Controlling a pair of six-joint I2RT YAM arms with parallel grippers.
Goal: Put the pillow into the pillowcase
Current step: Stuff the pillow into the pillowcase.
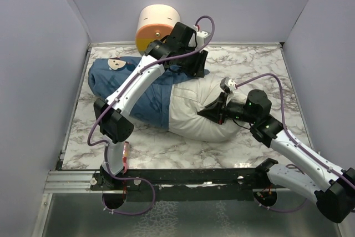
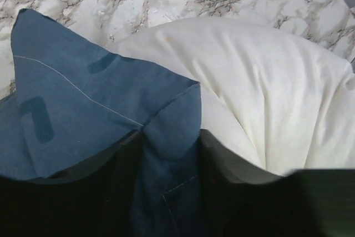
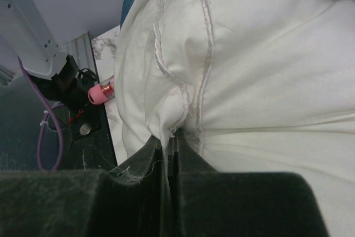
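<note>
Presently my right gripper [image 3: 173, 142] pinches the pillow [image 3: 266, 54] by its seam to feed it in, while my left gripper [image 2: 169, 137] straddles the pillowcase [image 2: 72, 104] hem, grip uncertain.

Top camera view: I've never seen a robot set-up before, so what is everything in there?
pillow: one, white, mid-table, one end inside the pillowcase
pillowcase: one, blue with lighter print, left of centre
cylinder: one, cream with orange face, at the back wall
table: one, white-grey marble, under it all
left gripper: one, black, closing on a fold of the pillowcase
right gripper: one, black, shut on the pillow's seam
</note>
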